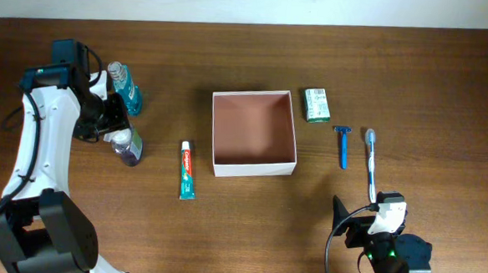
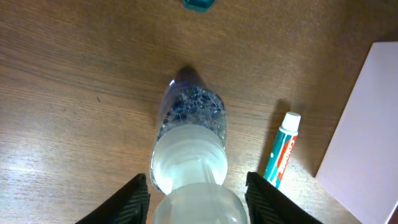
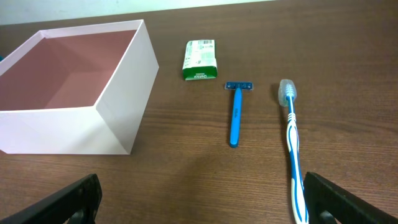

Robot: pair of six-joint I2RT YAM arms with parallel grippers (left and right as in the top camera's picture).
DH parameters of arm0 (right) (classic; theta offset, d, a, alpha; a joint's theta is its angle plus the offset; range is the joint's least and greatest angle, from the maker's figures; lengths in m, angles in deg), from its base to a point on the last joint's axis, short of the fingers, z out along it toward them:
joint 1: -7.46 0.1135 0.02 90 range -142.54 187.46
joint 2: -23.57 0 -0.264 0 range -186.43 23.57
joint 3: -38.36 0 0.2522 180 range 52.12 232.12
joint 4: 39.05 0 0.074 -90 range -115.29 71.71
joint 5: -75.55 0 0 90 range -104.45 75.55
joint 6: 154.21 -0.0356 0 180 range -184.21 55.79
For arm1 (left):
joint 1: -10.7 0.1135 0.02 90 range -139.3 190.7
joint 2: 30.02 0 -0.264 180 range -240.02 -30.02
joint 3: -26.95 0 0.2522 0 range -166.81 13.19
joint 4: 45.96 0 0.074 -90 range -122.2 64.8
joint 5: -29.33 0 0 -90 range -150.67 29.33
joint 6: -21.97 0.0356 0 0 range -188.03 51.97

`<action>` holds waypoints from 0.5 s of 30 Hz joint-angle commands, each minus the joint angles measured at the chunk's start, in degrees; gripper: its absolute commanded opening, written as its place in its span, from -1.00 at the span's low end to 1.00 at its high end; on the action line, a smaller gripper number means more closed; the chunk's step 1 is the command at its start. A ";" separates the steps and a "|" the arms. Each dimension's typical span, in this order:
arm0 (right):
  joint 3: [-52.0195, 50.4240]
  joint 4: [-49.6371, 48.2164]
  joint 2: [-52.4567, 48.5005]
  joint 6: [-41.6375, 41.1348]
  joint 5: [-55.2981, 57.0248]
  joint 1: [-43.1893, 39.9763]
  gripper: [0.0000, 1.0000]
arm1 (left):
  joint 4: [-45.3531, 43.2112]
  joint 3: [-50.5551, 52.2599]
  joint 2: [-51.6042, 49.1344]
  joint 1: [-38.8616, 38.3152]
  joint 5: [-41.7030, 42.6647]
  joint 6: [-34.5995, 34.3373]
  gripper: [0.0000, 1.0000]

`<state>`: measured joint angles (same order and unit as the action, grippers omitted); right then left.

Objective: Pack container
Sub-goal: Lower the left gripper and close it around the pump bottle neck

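The container (image 1: 255, 165) is a square white-walled box with a reddish-brown floor and nothing in it, at the table's middle; it also shows in the right wrist view (image 3: 62, 130) and the left wrist view (image 2: 367, 137). A small clear bottle (image 1: 129, 151) with a white cap and bluish base (image 2: 189, 118) stands at the left. My left gripper (image 1: 115, 131) (image 2: 196, 199) is open, one finger on each side of the bottle's cap, with gaps on both sides. My right gripper (image 1: 380, 217) (image 3: 199, 202) is wide open and empty near the front edge.
A teal bottle (image 1: 126, 88) stands behind the left gripper. A toothpaste tube (image 1: 187, 170) (image 2: 281, 149) lies left of the container. To its right lie a green-and-white soap box (image 1: 316, 104) (image 3: 201, 60), a blue razor (image 1: 342, 146) (image 3: 235, 115) and a toothbrush (image 1: 371, 164) (image 3: 292, 149).
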<state>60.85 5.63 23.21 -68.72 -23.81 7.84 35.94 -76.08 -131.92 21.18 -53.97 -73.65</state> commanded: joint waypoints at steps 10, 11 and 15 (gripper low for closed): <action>-0.26 0.24 0.15 -0.44 -0.52 0.31 0.97 | 1.18 -1.38 -0.20 0.02 1.03 0.11 -0.21; -0.26 0.24 0.15 -0.44 -0.52 0.31 0.97 | 1.29 -1.38 -0.20 0.02 1.03 0.09 -0.22; -0.26 0.24 0.15 -0.44 -0.52 0.31 0.97 | 1.99 -1.38 -0.20 0.02 1.05 0.11 -0.22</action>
<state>60.85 5.60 23.21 -68.72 -23.81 7.84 37.30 -76.08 -131.92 21.18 -53.57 -73.65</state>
